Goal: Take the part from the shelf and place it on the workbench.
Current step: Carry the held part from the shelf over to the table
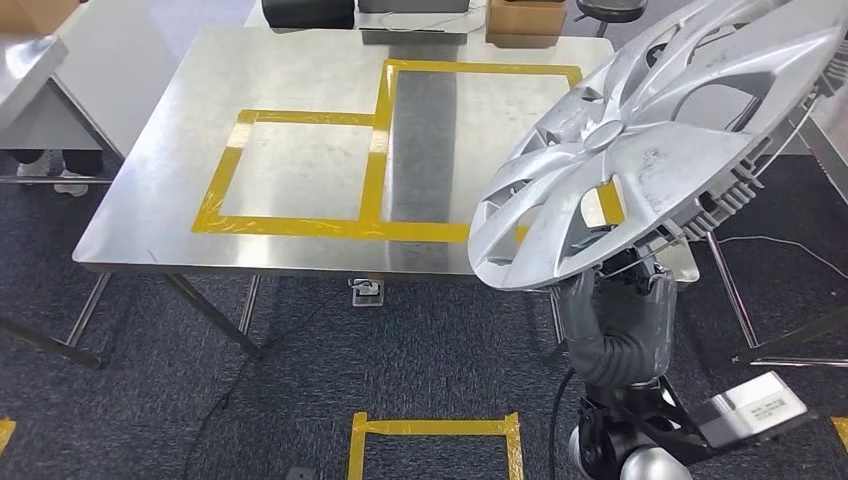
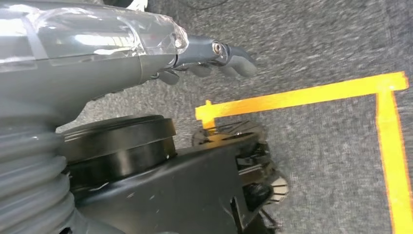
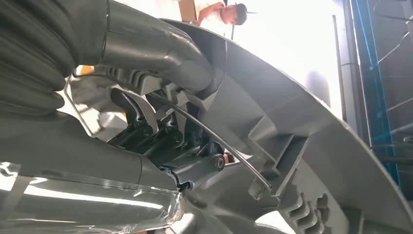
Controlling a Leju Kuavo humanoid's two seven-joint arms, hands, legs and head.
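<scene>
**benchrat:** So where's the part right now? Looks like the big silver plastic wheel cover with curved spokes (image 1: 655,140) fills the right half of the head view, tilted up on edge, with its face to the camera.

**torque_tom:** Yep, it's up in the air, held by the robot's right hand (image 1: 615,300) from underneath, at the rim at the lower end of the cover. In the right wrist view the fingers (image 3: 160,141) are hooked into the ribbed back side around the thin wire retaining ring (image 3: 214,134), thumb over the rim. My guess is that's the only spot with something to grab.

**benchrat:** And the shiny steel worktop (image 1: 150,190) with the yellow tape rectangles (image 1: 300,170)?

**torque_tom:** The cover overlaps its right edge in the frame but isn't resting on it. The tape boxes are presumably the drop zones, so it still has to be laid flat inside one.

**benchrat:** Left hand (image 2: 214,58)?

**torque_tom:** Hanging down over the grey carpet (image 2: 316,44) with its fingers nearly straight, holding nothing. Seems parked out of the way.

**benchrat:** Risk?

**torque_tom:** A one-edge grip on a wide disc could swing or slip, I'd say.
</scene>
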